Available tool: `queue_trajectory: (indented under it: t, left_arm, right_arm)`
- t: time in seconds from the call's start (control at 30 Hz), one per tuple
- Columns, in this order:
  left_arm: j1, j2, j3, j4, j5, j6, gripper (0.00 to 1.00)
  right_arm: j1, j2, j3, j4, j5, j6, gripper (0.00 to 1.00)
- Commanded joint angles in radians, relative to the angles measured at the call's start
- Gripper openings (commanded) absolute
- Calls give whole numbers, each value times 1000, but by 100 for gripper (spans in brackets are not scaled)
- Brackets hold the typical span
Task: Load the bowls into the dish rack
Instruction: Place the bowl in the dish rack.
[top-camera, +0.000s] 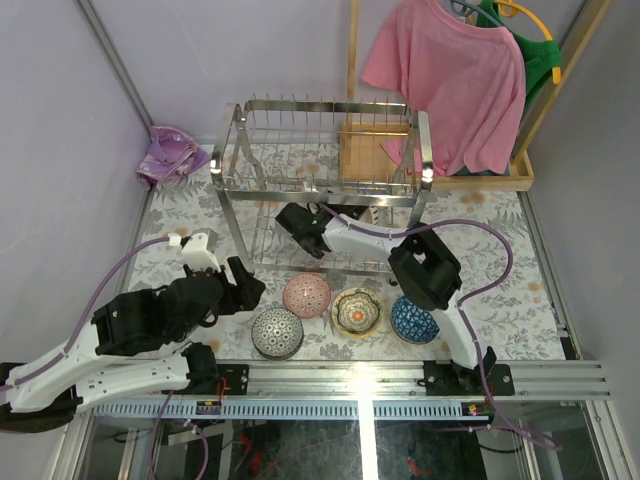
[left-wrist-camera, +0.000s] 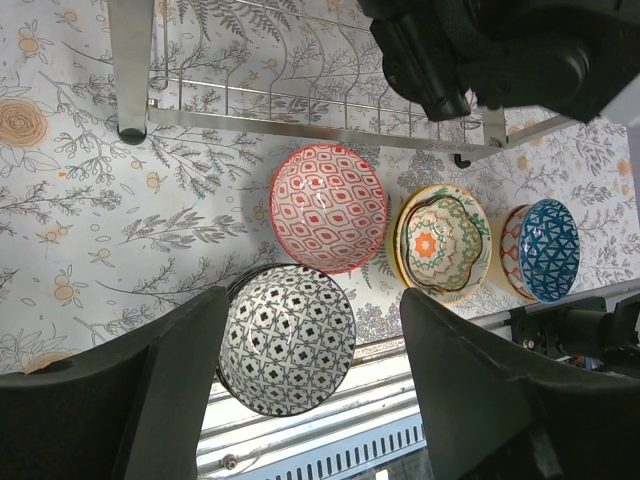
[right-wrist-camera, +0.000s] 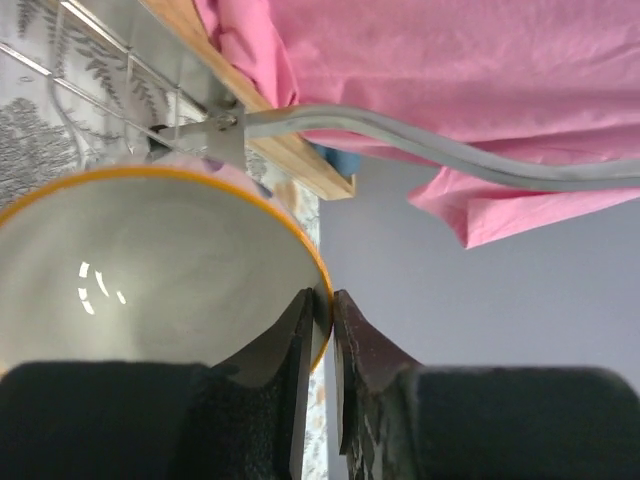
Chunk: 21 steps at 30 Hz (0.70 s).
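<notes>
The dish rack (top-camera: 322, 180) stands in the middle of the table (top-camera: 500, 215), toward the far side. It is made of steel wire in two tiers, with rows of upright prongs.

The right arm stretches from the near right across to the rack, and the right gripper (top-camera: 293, 222) sits over the right part of the lower tier. In the right wrist view, the right gripper (right-wrist-camera: 322, 305) is pinched closed on the rim of an orange-rimmed bowl (right-wrist-camera: 150, 270) with a pale grey inside, one finger inside the rim and one outside. The bowl is close to the rack's wires, but I cannot tell whether it rests on them.

Four more bowls sit on the table just near of the rack. They are a red bowl (top-camera: 306, 295), a black-and-white bowl (top-camera: 277, 332) nearer and to its left, a yellow-and-green bowl (top-camera: 355, 311) and, furthest right, a blue bowl (top-camera: 413, 320).

The left gripper (top-camera: 243, 290) hovers at the left of this group. Its jaws are spread wide and hold nothing. In the left wrist view, the black-and-white bowl (left-wrist-camera: 287, 340) lies below the gap between its fingers (left-wrist-camera: 190, 350).

Behind the rack on the far right, a pink shirt (top-camera: 450, 80) hangs from a wooden stand (top-camera: 370, 150). A purple cloth (top-camera: 170, 155) lies at the far left.
</notes>
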Motion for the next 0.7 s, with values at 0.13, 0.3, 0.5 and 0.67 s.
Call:
queue_trajectory:
  t: [0.13,0.3,0.5,0.67]
  left_arm:
    - [-3,-24,-17,57,23,31,69]
    - [-4,-34,-17,62,31,42,70]
    - [-3,-61,-21,58,40,48,69]
    - [-3,-84,-20,54,35,56,70]
  right_arm:
    - [-93,124,291,-526,138,176,0]
    - [-118,195,414,-536,162,122,0]
    - [-143,189,376,-181,192,-217,0]
    - [-146,110,109,638,201,-893,0]
